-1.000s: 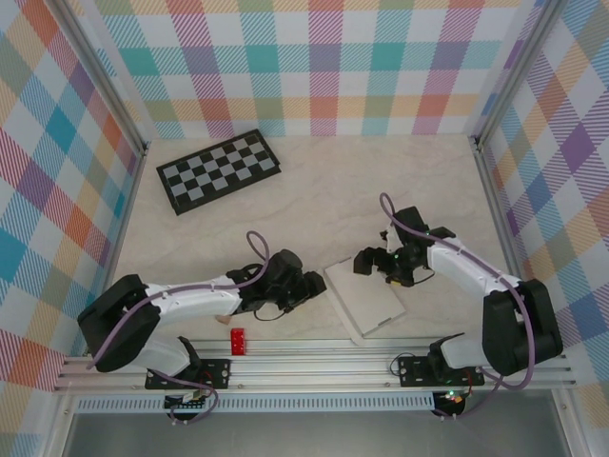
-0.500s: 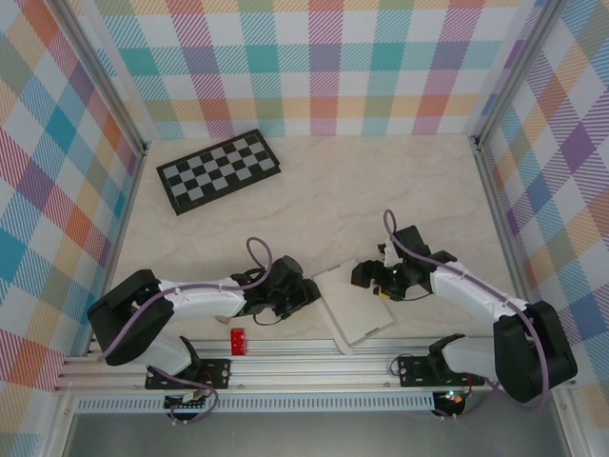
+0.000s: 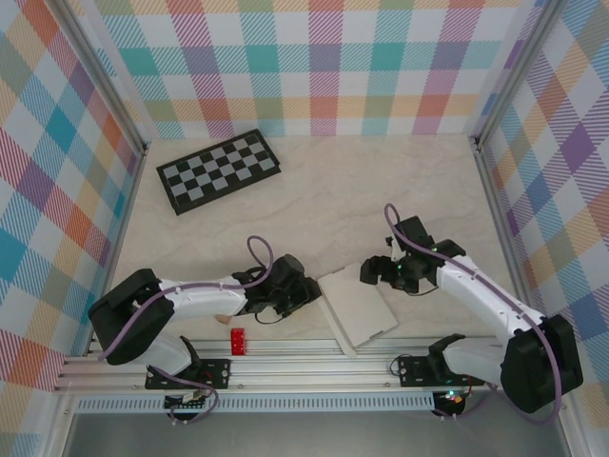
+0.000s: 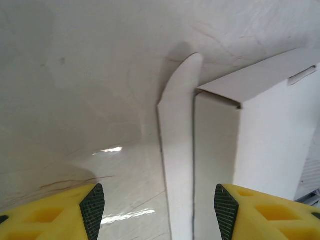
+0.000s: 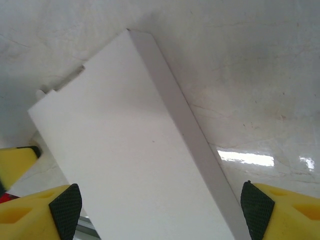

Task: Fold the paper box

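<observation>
Two tools are held spread, nothing pinched: the left tool (image 3: 304,290) just beside the left side of the box (image 3: 357,307), the right tool (image 3: 373,273) at its far corner. The box is laid flat by the near edge of the counter (image 3: 324,190).

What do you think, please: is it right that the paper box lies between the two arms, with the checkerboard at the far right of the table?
Not quite: the checkerboard lies at the far left of the table, as the top external view shows. The paper box does lie between the left arm and the right arm.
</observation>
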